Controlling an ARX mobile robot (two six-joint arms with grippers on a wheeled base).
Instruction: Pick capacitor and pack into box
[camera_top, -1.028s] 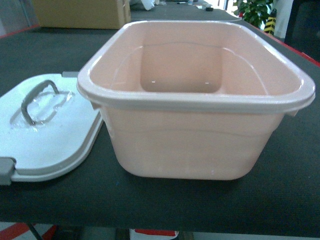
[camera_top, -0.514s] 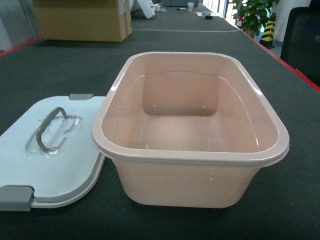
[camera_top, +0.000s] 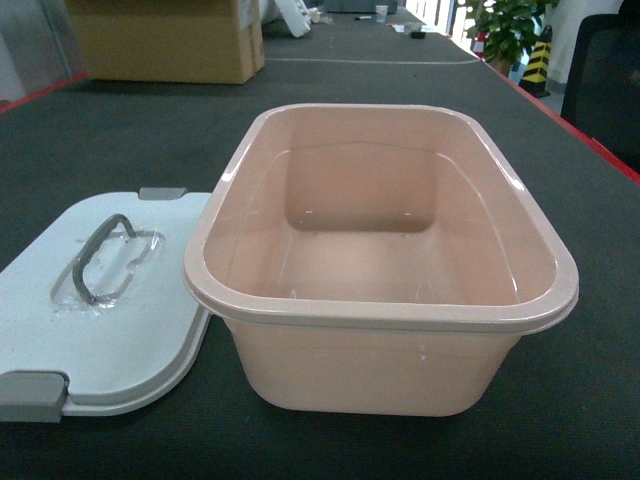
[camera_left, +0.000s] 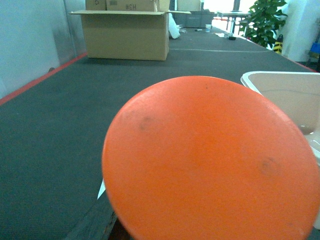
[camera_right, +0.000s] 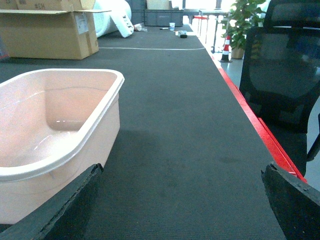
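A: Starting on the left, what does the left wrist camera give us?

B: Mostly the capacitor (camera_left: 212, 160). Its round orange end sits right up against the lens and fills the lower middle of that view, so it lies between the left jaws. The fingers themselves are hidden behind it; I cannot tell how far they are spread, but they grip it.

A: And past it?

B: A cardboard box (camera_left: 125, 34) far ahead on the dark table (camera_left: 55, 145), and the rim of the tub (camera_left: 280, 92) ahead and to the right.

A: From the head camera?

B: The white lid (camera_top: 130, 340) lies flat, handle up, touching the tub's (camera_top: 390, 370) left side. The tub stands open, nothing visible inside. No arm shows there.

A: The right side?

B: The right gripper (camera_right: 180, 207) has its two dark fingertips (camera_right: 60, 212) wide apart at the bottom corners, holding nothing. The tub (camera_right: 65, 145) sits just ahead of the left fingertip. A black chair (camera_right: 287, 75) stands off to the right, beyond the table's red edge.
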